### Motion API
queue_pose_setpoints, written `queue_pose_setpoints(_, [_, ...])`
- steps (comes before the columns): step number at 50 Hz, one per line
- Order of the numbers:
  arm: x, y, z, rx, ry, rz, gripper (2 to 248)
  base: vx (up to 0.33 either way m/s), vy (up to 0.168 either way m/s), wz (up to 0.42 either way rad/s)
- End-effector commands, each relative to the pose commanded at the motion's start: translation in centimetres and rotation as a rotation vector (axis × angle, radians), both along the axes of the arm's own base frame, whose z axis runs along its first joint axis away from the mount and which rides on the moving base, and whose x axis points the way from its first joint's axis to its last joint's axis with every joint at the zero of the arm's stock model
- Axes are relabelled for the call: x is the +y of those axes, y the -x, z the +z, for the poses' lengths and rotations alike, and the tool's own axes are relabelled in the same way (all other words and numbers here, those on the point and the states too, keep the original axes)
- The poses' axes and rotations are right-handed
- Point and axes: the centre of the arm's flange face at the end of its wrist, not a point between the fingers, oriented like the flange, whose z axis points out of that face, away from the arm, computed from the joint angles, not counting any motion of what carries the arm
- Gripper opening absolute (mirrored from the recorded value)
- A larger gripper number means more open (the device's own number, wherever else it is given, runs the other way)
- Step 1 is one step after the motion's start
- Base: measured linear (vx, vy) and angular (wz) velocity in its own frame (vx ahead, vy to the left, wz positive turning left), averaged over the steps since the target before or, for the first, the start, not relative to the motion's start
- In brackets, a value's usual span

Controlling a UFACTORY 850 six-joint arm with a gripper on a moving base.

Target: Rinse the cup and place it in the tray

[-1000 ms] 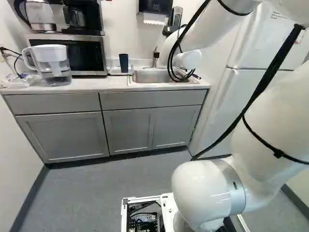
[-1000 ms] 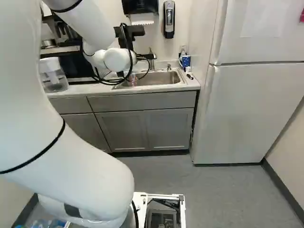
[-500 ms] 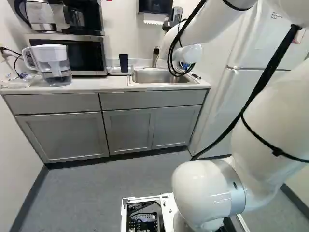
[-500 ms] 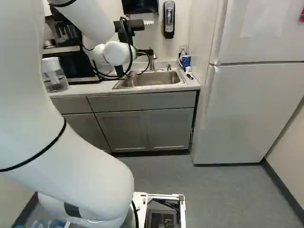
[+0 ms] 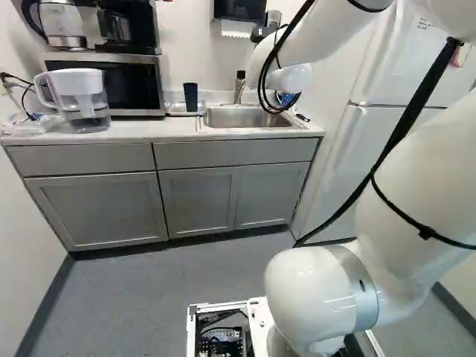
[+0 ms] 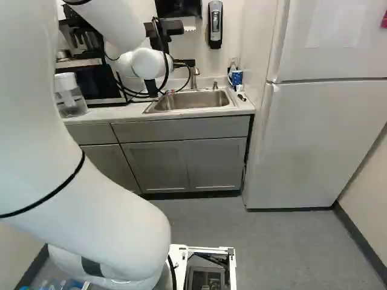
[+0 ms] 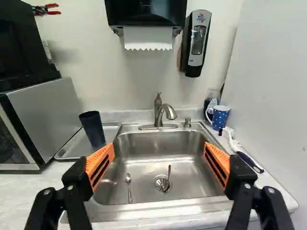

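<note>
"Where's the tall dark-blue cup (image 7: 92, 129)?"
"Upright on the flat metal tray (image 7: 72, 151). The black, orange-padded gripper (image 6: 182, 71) is spread wide."
"And the stainless-steel sink (image 7: 144, 142)?"
"Holding a metal spoon (image 7: 128, 180)."

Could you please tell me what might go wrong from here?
The open pincer could clip the faucet if it advances low. The dark cup stands on the tray beside the sink, so a sideways move might topple it. Reaching into the sink could knock the loose spoon.
</note>
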Motion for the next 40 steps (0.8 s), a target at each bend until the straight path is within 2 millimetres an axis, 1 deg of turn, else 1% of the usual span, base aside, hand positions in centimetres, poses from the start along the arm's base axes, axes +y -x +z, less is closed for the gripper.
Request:
queue_pose_setpoints(15, [0.00,0.00,0.00,0.000,0.000,0.000,247,0.000,0.001,0.003])
queue_pose_setpoints(20, [0.00,0.00,0.00,0.000,0.000,0.000,247,0.026,0.050,0.263])
queue_pose_setpoints(29, [0.00,0.00,0.00,0.000,0.000,0.000,247,0.027,0.004,0.015])
queue_pose_setpoints(40, [0.00,0.00,0.00,0.000,0.000,0.000,247,0.062,0.000,0.130])
